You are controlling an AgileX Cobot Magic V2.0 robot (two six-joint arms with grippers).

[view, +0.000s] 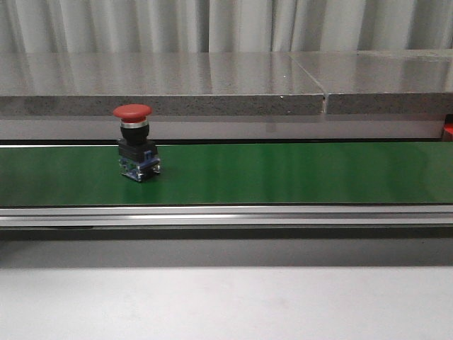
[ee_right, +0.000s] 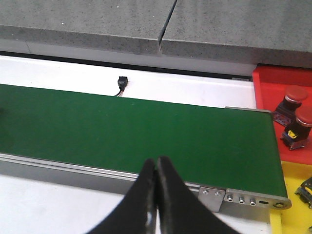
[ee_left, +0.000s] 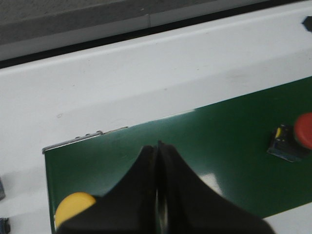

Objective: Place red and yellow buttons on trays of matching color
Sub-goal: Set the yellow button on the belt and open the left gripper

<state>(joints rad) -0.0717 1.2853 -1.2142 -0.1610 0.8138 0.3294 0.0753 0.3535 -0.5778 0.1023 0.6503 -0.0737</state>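
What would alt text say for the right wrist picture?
A closed black hand hangs over the near edge of a bare green belt. Beyond the belt's end, two red buttons sit on a red tray, beside a yellow tray.

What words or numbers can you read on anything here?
There are none to read.
The red mushroom-head push button on the green conveyor belt shows no lettering.
The yellow round button shows none either.
The red plastic tray and its two red buttons carry no readable marks.
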